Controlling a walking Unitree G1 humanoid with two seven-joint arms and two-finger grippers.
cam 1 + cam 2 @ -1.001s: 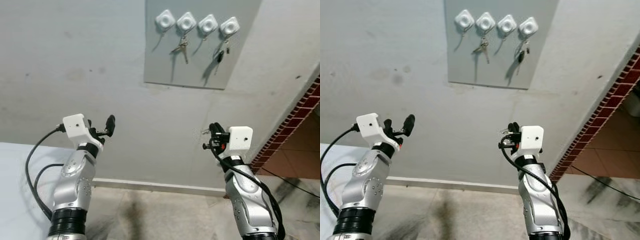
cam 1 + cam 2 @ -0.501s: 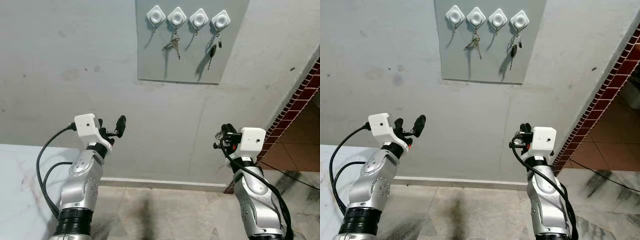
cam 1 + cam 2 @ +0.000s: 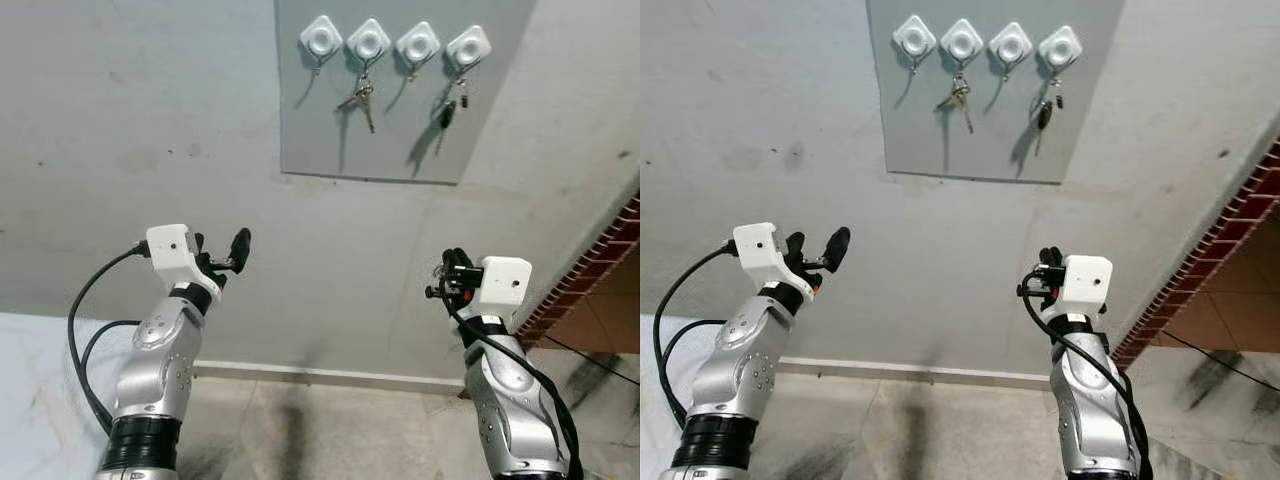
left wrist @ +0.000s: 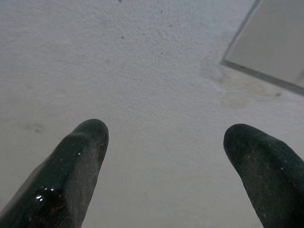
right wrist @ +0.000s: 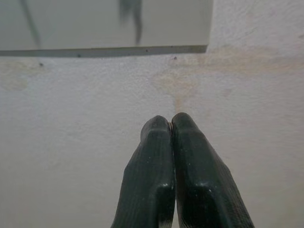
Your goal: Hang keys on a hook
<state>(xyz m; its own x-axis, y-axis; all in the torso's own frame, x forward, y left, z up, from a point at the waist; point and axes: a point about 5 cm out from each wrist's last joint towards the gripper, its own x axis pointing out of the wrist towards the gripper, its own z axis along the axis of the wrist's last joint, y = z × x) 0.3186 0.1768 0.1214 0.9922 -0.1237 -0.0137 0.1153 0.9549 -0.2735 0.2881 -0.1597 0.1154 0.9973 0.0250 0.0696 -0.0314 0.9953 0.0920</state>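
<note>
Approach step: right gripper (image 3: 447,276), fingers pressed closed on a small metal key ring (image 3: 439,268), must rise to the bare white diamond-shaped hooks (image 3: 417,45) on the grey wall panel (image 3: 330,130), while left gripper (image 3: 222,254) hovers spread open.

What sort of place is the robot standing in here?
Probably a home entryway or passage: a grey board on a plain plastered wall carries four white hooks, two with keys, and a brick-edged opening leads onto a tiled floor.

High on the wall (image 3: 150,120) before me a panel (image 3: 400,110) carries four hooks (image 3: 396,44) in a row, keys (image 3: 362,95) on the second from my left and more keys (image 3: 447,106) on the rightmost, my left gripper (image 3: 222,255) and right gripper (image 3: 452,272) raised below.
</note>
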